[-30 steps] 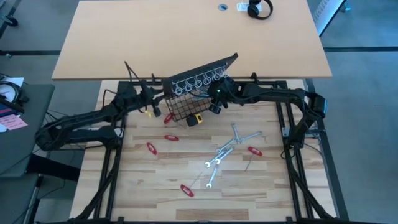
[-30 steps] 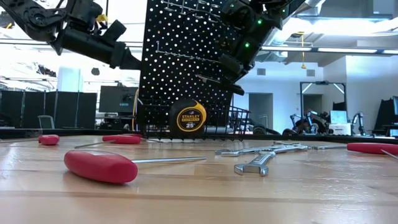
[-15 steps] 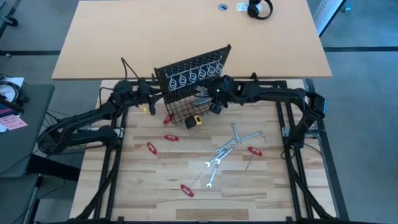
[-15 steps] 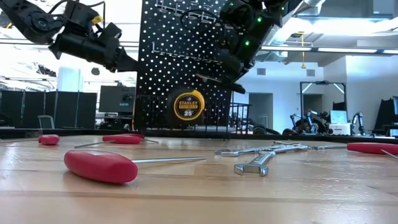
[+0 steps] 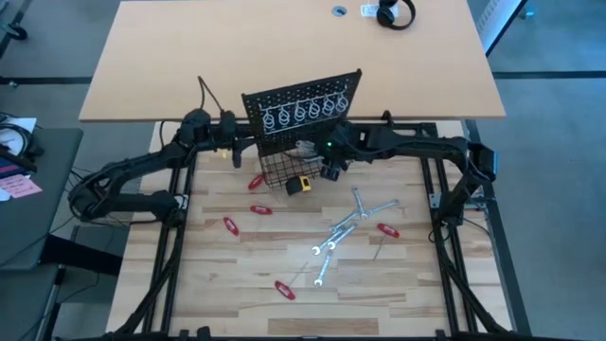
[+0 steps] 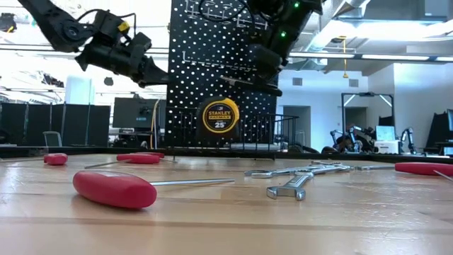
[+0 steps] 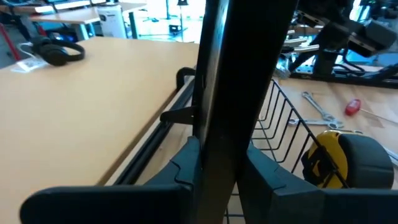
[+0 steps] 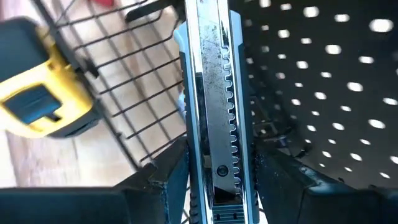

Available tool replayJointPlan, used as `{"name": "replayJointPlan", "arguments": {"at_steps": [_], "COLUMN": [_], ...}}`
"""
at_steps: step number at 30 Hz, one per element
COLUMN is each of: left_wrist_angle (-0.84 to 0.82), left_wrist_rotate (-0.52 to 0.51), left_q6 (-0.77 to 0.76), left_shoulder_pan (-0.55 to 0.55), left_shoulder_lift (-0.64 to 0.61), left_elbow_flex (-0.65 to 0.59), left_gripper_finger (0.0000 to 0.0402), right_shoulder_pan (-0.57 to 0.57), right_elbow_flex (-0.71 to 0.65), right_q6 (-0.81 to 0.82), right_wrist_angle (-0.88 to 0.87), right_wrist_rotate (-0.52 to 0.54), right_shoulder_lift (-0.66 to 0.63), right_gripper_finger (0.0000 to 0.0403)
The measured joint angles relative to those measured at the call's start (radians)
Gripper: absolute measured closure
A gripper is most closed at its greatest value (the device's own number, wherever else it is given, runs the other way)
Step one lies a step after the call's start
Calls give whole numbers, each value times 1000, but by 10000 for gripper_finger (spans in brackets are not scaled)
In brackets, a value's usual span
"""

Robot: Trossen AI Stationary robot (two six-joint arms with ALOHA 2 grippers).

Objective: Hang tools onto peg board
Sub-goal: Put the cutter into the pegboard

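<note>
The black peg board [image 5: 303, 104] stands at the table's far edge, with ring hooks [image 5: 301, 114] along its top and a wire basket [image 5: 282, 170] at its base. A yellow tape measure [image 6: 216, 117] hangs on the outside of the basket's front. My left gripper [image 5: 237, 144] is shut on the board's left edge. My right gripper [image 5: 319, 152] is in front of the board's face, shut on a slim silver tool [image 8: 214, 93]. Red-handled tools [image 5: 230, 225] and silver wrenches [image 5: 360, 213] lie flat on the table. My left gripper pinches the peg board's left edge [image 7: 214, 124] between its two fingers [image 7: 186, 165], coming level from the table's left. The board stands nearly upright in the hold; whether its base touches the table I cannot tell. My right gripper pinches the silver tool between its fingers [image 8: 174, 168], which lie along the tool's length. The toothed edge [image 8: 231, 124] faces the peg board. The tool is lifted clear, its free end [image 6: 241, 83] jutting out before the board's face above the basket.
More red-handled tools [image 5: 285, 290] [image 5: 387, 229] and a wrench [image 5: 325, 252] are scattered over the table's middle and near part. A red handle [image 6: 113, 189] lies close to the low camera. A larger tan desk [image 5: 189, 57] stands behind, bearing headphones [image 5: 395, 13].
My left gripper has moved toward the far edge and slightly right, carrying the peg board's left edge with it. The board has swung round so more of its face shows from above. The basket and tape measure have risen in the low view. My right gripper stayed beside the board's face.
</note>
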Motion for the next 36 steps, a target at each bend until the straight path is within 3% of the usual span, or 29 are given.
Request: {"name": "replayJointPlan", "arguments": {"at_steps": [14,26,36], "left_wrist_angle": [-36,-136,-419], "left_wrist_rotate": [207,232,234], "left_q6": [-105,-36,135], "left_shoulder_pan": [119,146,196], "left_shoulder_lift": [173,220,221], "left_elbow_flex": [133,210,331], "left_gripper_finger": [346,346,346], "right_shoulder_pan": [23,20,34], "right_elbow_flex": [3,35,35], "right_q6": [-25,-26,-30], "right_wrist_angle": [-41,-39,-37], "right_wrist_rotate": [-6,-77,-78], "right_shoulder_lift": [0,0,0], "right_gripper_finger": [235,235,235]}}
